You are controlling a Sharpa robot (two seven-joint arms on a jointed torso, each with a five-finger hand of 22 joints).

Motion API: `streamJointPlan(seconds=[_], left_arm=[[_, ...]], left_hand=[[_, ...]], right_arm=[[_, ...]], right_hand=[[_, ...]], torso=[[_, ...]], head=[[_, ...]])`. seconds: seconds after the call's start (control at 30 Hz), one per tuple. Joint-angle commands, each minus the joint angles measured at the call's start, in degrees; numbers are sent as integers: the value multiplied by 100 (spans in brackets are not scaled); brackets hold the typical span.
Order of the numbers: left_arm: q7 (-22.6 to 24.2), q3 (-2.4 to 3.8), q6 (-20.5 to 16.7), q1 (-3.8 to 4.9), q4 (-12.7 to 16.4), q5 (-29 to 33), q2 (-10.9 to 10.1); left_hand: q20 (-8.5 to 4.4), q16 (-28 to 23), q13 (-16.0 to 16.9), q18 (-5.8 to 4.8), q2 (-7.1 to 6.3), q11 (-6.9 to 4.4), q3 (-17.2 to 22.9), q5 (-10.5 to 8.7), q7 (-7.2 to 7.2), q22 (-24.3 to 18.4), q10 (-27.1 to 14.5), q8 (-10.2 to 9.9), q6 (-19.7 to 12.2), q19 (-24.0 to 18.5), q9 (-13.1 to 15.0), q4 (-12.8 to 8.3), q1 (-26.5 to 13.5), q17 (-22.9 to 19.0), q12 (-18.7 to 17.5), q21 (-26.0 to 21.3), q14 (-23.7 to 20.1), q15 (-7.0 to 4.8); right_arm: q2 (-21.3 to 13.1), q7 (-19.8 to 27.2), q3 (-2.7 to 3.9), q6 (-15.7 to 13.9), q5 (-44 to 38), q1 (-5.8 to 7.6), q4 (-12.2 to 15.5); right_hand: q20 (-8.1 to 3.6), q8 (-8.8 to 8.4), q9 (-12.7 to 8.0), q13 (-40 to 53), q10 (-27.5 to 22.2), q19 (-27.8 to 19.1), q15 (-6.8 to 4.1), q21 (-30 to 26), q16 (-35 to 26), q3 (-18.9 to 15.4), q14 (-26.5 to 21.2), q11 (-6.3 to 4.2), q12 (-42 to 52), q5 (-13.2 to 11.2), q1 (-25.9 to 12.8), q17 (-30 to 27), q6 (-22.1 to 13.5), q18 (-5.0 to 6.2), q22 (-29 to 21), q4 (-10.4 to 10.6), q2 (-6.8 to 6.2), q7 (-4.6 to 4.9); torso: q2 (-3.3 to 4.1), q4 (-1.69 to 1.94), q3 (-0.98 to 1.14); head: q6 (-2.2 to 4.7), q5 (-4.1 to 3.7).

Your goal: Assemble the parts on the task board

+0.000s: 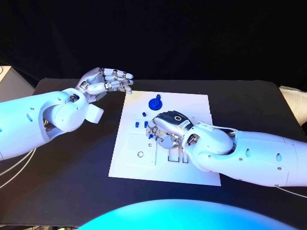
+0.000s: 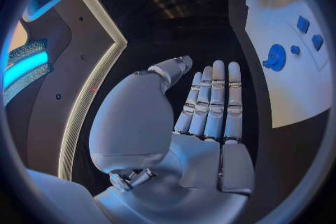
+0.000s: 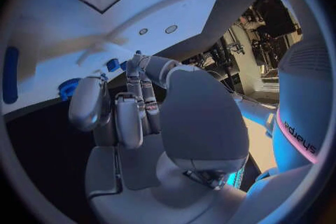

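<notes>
The right hand [image 1: 166,125] is low over the middle of the white board [image 1: 195,103], which lies flat in the middle of the black table [image 1: 70,182]. The hand's back is turned up, and its fingers bend down toward the board. In the right wrist view the fingers [image 3: 129,117] are curled in, side by side, with the thumb [image 3: 155,67] reaching forward beside them. Their tips sit close to some small blue pieces [image 1: 151,132] on the board. The tips pinch a small blue piece.

Just to the side of that hand, two more small blue blocks [image 1: 140,124] lie on the board, near each other. On the near part of the board there is a small ring mark [image 1: 140,154], and some slots [image 1: 173,158] are cut in beside it.

Farther back on the board lies a round blue wheel [image 1: 155,103]. Nothing touches it.

Farthest away is the left hand [image 1: 106,81]. It is up in the air past the board's far corner, off to the side over the black table. In the left wrist view its long fingers [image 2: 213,103] are straight and pressed together, and the thumb [image 2: 171,70] stands a little apart from them. The palm is flat. It holds nothing and touches nothing.
</notes>
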Motion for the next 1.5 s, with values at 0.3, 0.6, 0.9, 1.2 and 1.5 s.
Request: streamJointPlan(seconds=[0.3,0.6,0.9,1.2,1.5], left_arm=[[-9,3,41,1,1,55,8],[-17,3,49,1,-4,61,1],[-19,3,53,1,-6,63,-1],[-22,3,50,1,-3,64,-8],[-35,3,60,1,1,64,-12]], left_hand=[[8,-30,7,58,-20,23,-47,-9,32,-14,-1,-39,-5,45,-7,-5,38,13,-22,-49,29,8],[8,-30,7,58,-20,23,-47,-9,32,-14,-1,-39,-5,45,-7,-5,38,13,-22,-49,29,8],[8,-30,7,58,-20,23,-47,-9,32,-14,-1,-39,-5,45,-7,-5,38,13,-22,-49,29,8],[8,-30,7,58,-20,23,-47,-9,32,-14,-1,-39,-5,45,-7,-5,38,13,-22,-49,29,8],[8,-30,7,58,-20,23,-47,-9,32,-14,-1,-39,-5,45,-7,-5,38,13,-22,-49,29,8]], right_arm=[[-12,-95,-12,470,-164,-19,92],[-29,-110,-30,581,-174,-29,110],[-26,-122,-39,600,-173,-33,109],[-10,-131,-42,577,-175,-37,112],[27,-137,-42,557,-179,-62,84]], right_hand=[[-16,17,12,-4,203,-10,-23,-19,2,31,278,-180,-34,-8,-50,-10,15,-30,731,17,32,10],[-16,17,13,-4,204,-8,-22,-11,3,31,278,-179,-37,-15,-56,-11,14,-32,735,16,33,11],[-15,17,15,-3,206,-8,-21,-11,3,31,277,-179,-40,-20,-60,-12,14,-32,736,15,34,12],[-15,17,15,-3,206,-8,-21,-11,3,31,277,-179,-40,-20,-60,-12,14,-32,736,15,34,12],[-14,17,18,-2,209,-8,-20,-6,7,33,278,-178,-46,-26,-68,-8,13,-33,740,11,37,13]], torso=[[-2,-2,-4],[-1,2,-3],[1,2,-5],[1,0,-4],[1,0,-2]], head=[[-63,31],[-63,34],[-63,39],[-63,48],[-63,48]])
